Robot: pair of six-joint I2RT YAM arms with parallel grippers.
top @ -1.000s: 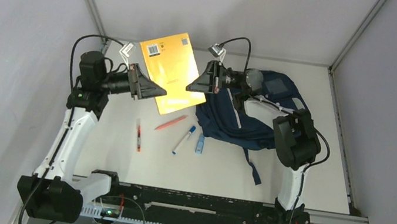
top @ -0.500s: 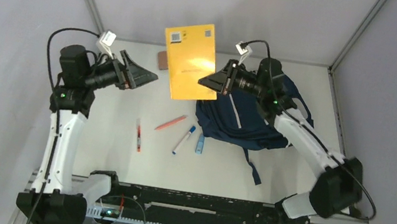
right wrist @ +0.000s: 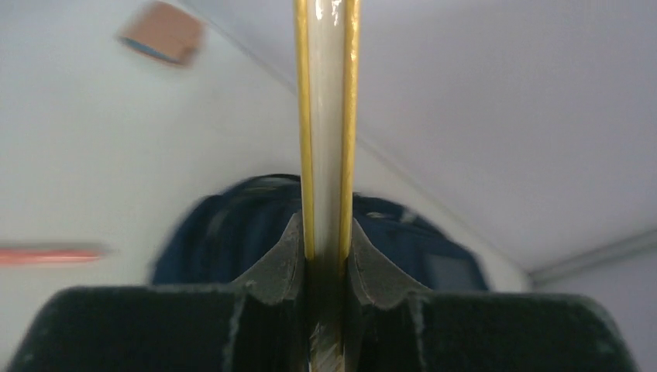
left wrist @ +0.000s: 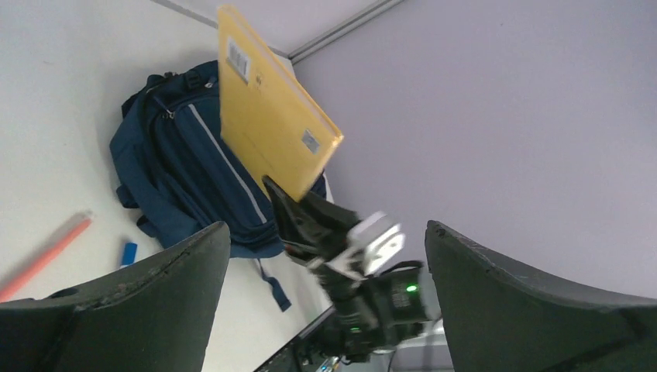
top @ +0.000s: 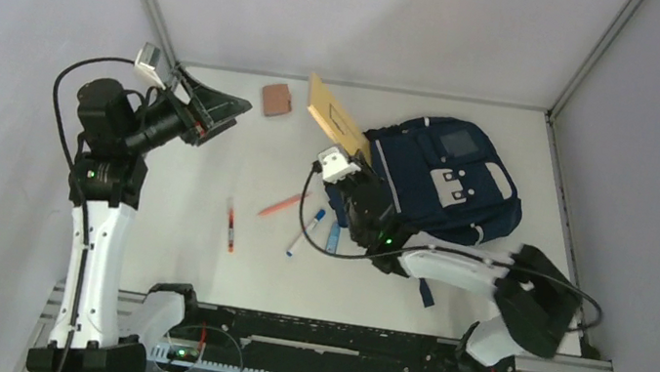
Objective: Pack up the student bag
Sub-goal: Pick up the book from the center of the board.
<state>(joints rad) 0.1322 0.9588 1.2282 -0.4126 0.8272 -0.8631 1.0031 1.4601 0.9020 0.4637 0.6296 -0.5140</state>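
White tabletop (top: 197, 255), walled by pale grey panels. At its far right the student bag (top: 444, 188) lies flat, front up, long axis running roughly left to right, square panel toward the far edge, one strap trailing near. Whether its zip is open I cannot tell. The right gripper (top: 350, 156) pinches a yellow notebook (top: 336, 118), held on edge just left of the bag. The left gripper (top: 219, 110), raised at the far left, is spread wide. A red pen (top: 231, 224) and a brown block (top: 275, 99) lie on the table
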